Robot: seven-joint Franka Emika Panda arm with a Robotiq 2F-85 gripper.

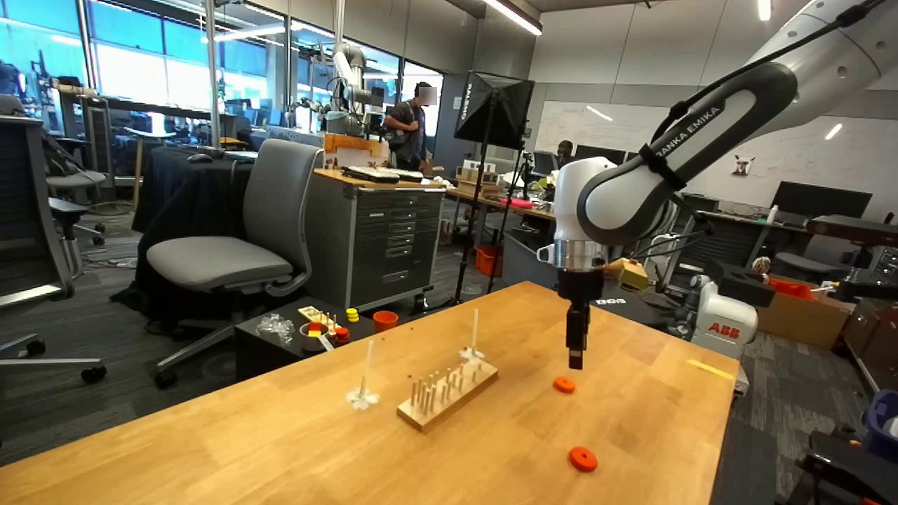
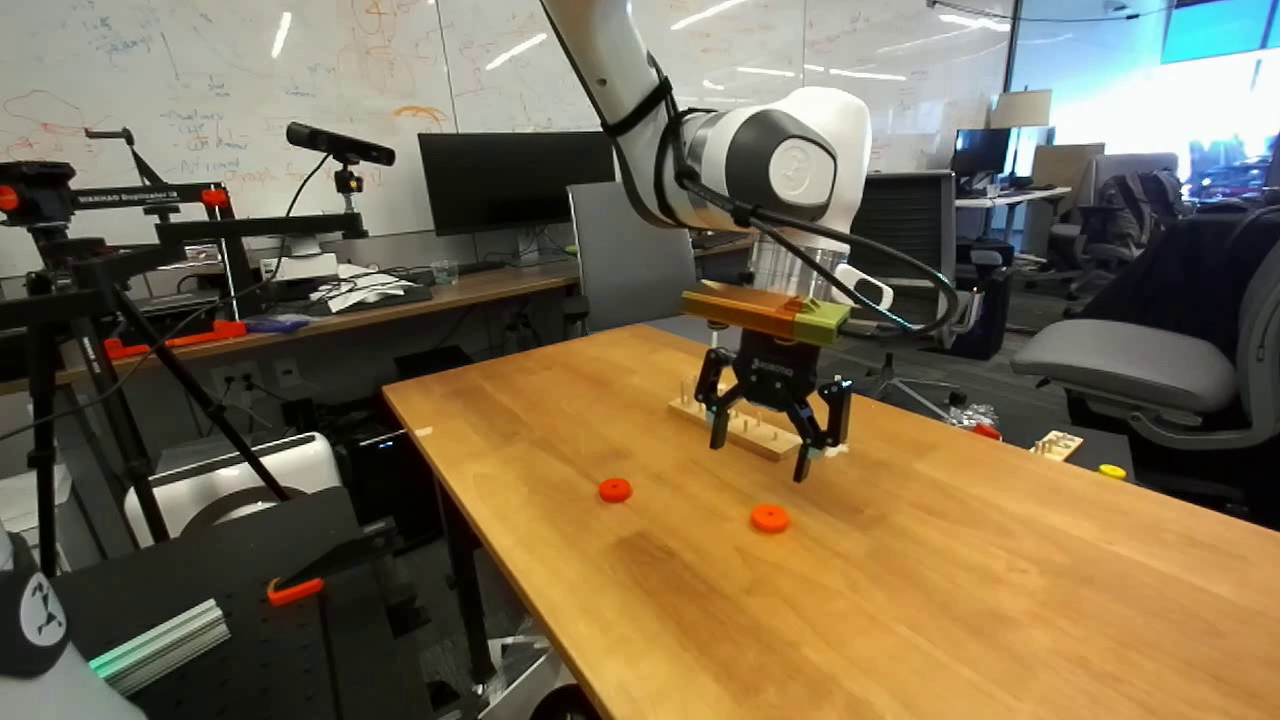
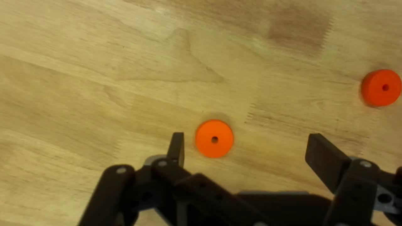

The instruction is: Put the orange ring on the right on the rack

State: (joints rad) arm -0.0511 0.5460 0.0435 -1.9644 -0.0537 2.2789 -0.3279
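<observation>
Wrist view shows the hand (image 3: 246,146), spread wide and holding nothing, above the worktop (image 3: 78,94), where the ring (image 3: 214,138) probably meant lies toward nine o'clock from the gap's middle, presumably light, stiff and slick, best pinched across opposite sides of its rim.

In an exterior view the arm (image 1: 691,144) reaches in from the right, sloping down leftward to the wrist (image 1: 579,255), which points downward. In an exterior view the gripper (image 2: 759,462) hangs beneath, its fingers (image 2: 719,430) spread wide, the right one nearer than the left. Seen edge-on, they overlap and their gap is hard to judge.
</observation>
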